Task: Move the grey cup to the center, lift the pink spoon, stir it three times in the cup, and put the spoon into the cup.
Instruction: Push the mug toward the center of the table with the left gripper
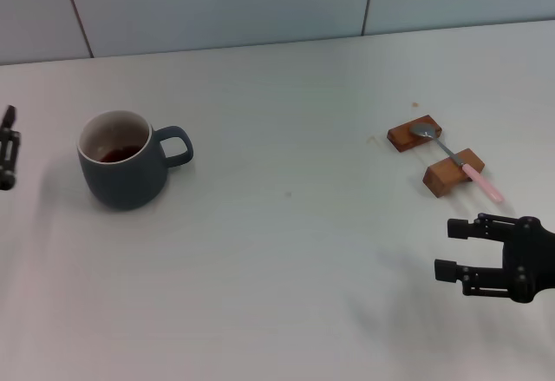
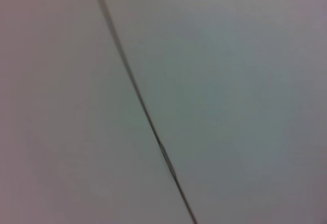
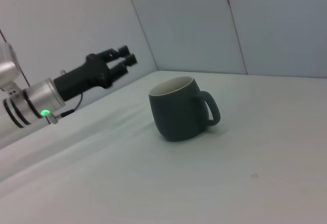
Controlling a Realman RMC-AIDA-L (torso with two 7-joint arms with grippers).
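Nearest the head camera: right gripper (image 1: 446, 249), black, low on the robot's right side, hovering above the table (image 1: 286, 294) with its fingers spread apart and nothing between them. It points toward the table's middle and touches no object.

Left gripper (image 1: 8, 151): black, at the far left edge of the head view, beside the cup but apart from it. The right wrist view shows it (image 3: 125, 55) raised above the table, short of the cup; whether its fingers are apart or together cannot be told. The left wrist view shows only a pale surface crossed by one dark seam (image 2: 138, 94).

Grey cup (image 1: 120, 160): rounded dark blue-grey mug, upright on the table's left side, off-white inside, a little dark liquid at the bottom. Its loop handle (image 1: 176, 147) points toward the table's middle. In the right wrist view the cup (image 3: 179, 110) stands alone.

Pink spoon (image 1: 455, 160): on the table's right side, well apart from the cup, lying across two brown wooden blocks. Its metal bowl rests on the farther block (image 1: 414, 134); its stem crosses the nearer block (image 1: 453, 171); its pale pink handle juts past that block toward the right gripper.

Backdrop: pale tiled wall (image 1: 217, 3) behind the table.
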